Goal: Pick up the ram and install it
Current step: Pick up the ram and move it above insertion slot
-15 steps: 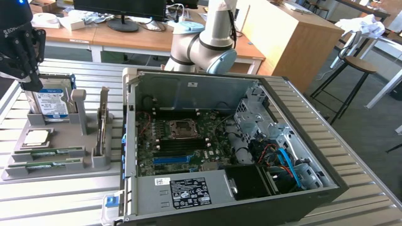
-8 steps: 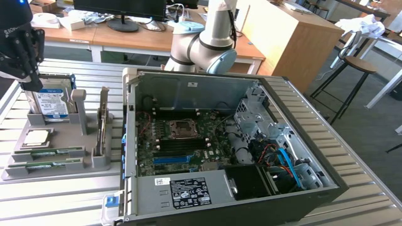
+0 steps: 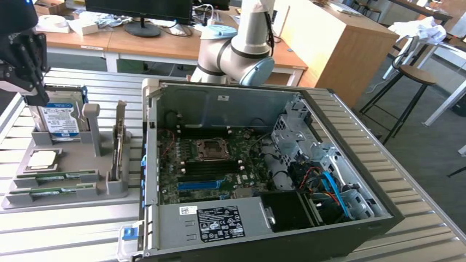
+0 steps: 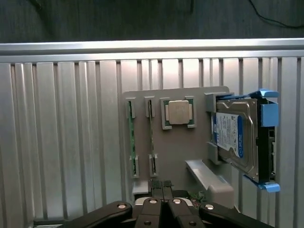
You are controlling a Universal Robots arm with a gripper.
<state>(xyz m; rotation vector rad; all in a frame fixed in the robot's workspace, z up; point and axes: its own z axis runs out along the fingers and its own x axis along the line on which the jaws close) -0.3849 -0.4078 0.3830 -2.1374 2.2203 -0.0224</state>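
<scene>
On holder [image 4: 180, 148], ram [image 4: 130, 137], apart fr. gripper [image 4: 162, 186]

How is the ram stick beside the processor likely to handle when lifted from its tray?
The ram stick is a thin board standing on edge in the tray, so probably light and stiff. Its narrow edge gives little to grip, so it may tilt. A bare circuit board is likely fragile.

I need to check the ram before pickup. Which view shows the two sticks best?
The exterior view: both ram sticks stand on edge in the grey holder, with their green sides and pale stickers showing. The wrist view sees them edge-on, as thin green lines.
</scene>
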